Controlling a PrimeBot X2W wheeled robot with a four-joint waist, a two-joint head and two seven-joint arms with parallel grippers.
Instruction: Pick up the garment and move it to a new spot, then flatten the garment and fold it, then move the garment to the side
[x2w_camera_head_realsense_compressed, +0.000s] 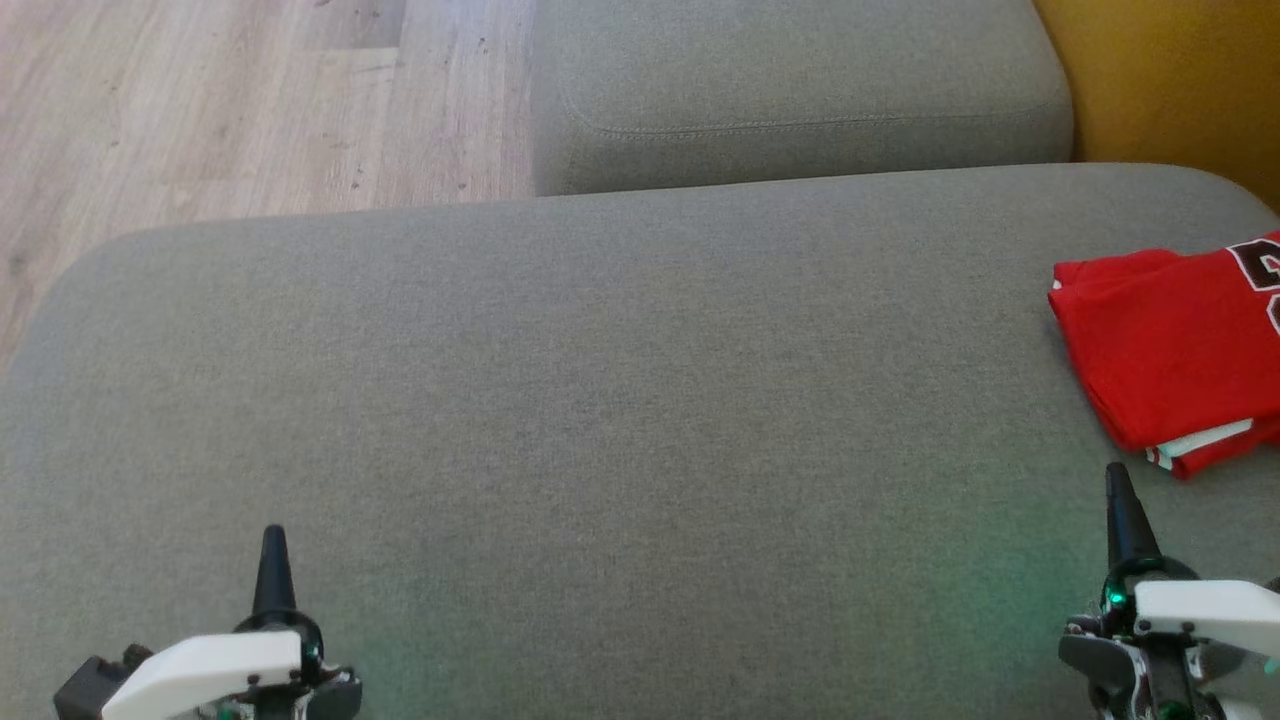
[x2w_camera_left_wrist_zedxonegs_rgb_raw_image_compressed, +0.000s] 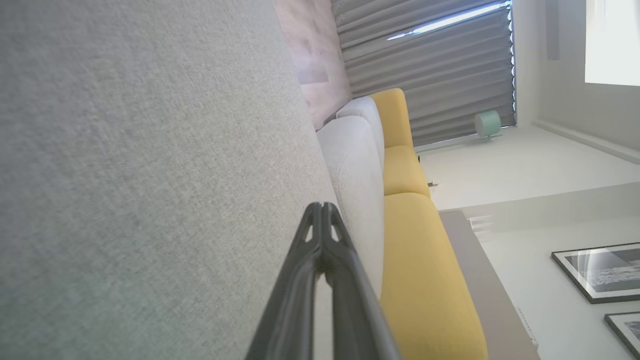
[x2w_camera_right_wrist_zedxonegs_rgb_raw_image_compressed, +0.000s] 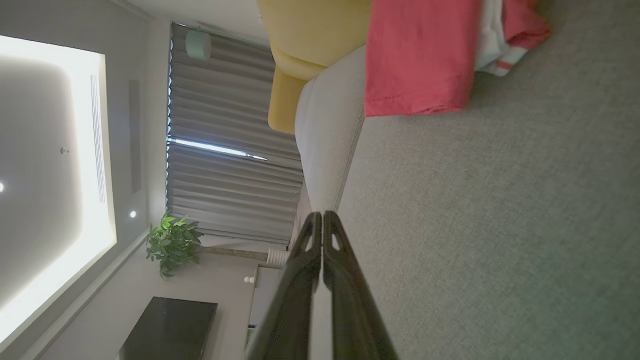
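The garment (x2w_camera_head_realsense_compressed: 1175, 345) is a red jersey with dark lettering and white trim, folded flat at the right edge of the grey sofa seat (x2w_camera_head_realsense_compressed: 600, 400). In the right wrist view the garment (x2w_camera_right_wrist_zedxonegs_rgb_raw_image_compressed: 420, 55) lies at the top, well ahead of the fingertips. My right gripper (x2w_camera_head_realsense_compressed: 1120, 490) rests shut at the lower right, just below the folded stack and apart from it. At the lower left my left gripper (x2w_camera_head_realsense_compressed: 272, 545) is shut with nothing in it. Both wrist views show their own gripper's fingertips pressed together: left gripper (x2w_camera_left_wrist_zedxonegs_rgb_raw_image_compressed: 322, 206), right gripper (x2w_camera_right_wrist_zedxonegs_rgb_raw_image_compressed: 317, 215).
A second grey cushion (x2w_camera_head_realsense_compressed: 800, 90) sits behind the seat. Wooden floor (x2w_camera_head_realsense_compressed: 200, 100) lies at the upper left. A yellow sofa section (x2w_camera_head_realsense_compressed: 1170, 70) borders the upper right. The wide middle of the seat is bare fabric.
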